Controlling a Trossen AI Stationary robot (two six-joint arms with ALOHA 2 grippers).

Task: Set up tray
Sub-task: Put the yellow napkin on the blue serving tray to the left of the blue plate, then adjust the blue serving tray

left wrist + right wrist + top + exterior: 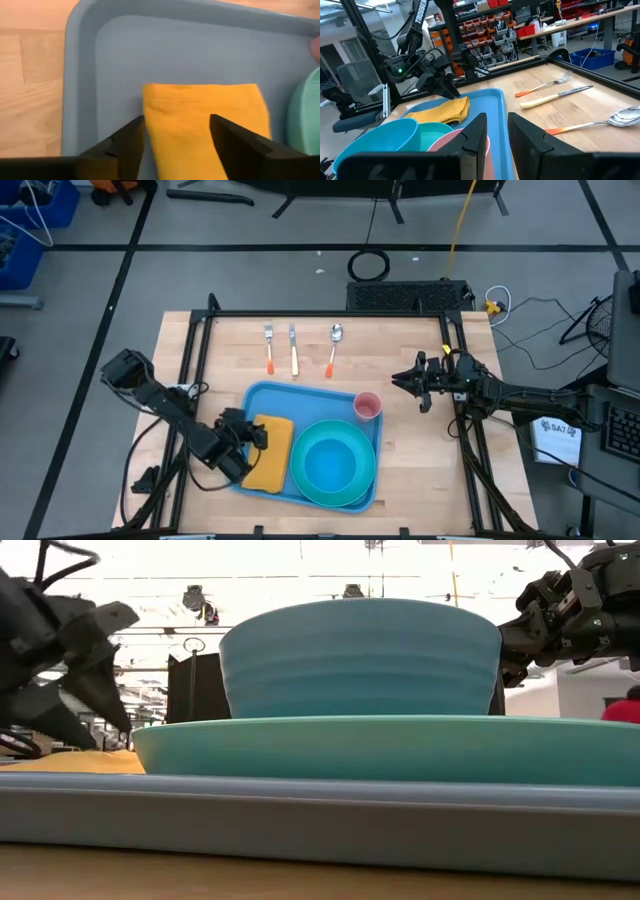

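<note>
Your left hand (252,438) hovers, fingers wide apart, over the yellow napkin (268,452) on the blue tray (262,395) at the counter's near middle. The right hand (402,383), narrowly parted and empty, waits right of the pink cup (367,406). Gripping the napkin likely comes next.

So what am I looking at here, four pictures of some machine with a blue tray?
It is one moment seen by four cameras. Two dark robot arms work at a wooden table, each ending in a two-finger gripper. One camera looks straight down, one sits at table height, and one rides on each wrist.

On the tray lie a folded yellow cloth, a teal plate with a bowl in it, and a pink cup. Beyond the tray lie a fork, a knife and a spoon.

The left gripper is open over the cloth, holding nothing. The right gripper waits beside the tray, also empty.
</note>
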